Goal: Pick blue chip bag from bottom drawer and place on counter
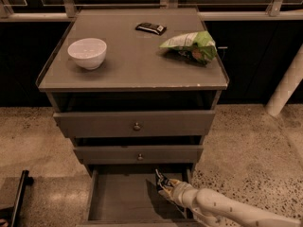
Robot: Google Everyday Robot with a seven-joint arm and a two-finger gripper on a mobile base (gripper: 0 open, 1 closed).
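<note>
The blue chip bag (163, 179) is crumpled and upright at the right side of the open bottom drawer (118, 200), just in front of the middle drawer's face. My gripper (171, 191) reaches in from the lower right on a white arm and is shut on the bag's lower right edge. The bag looks lifted off the drawer floor. The grey counter (137, 65) is the cabinet's top, well above the gripper.
On the counter stand a white bowl (87, 52) at the left, a green-and-white chip bag (191, 45) at the right and a small black bar wrapper (150, 28) at the back. Two shut knobbed drawers (137, 126) overhang the bottom drawer. A white post (286, 86) stands at the right.
</note>
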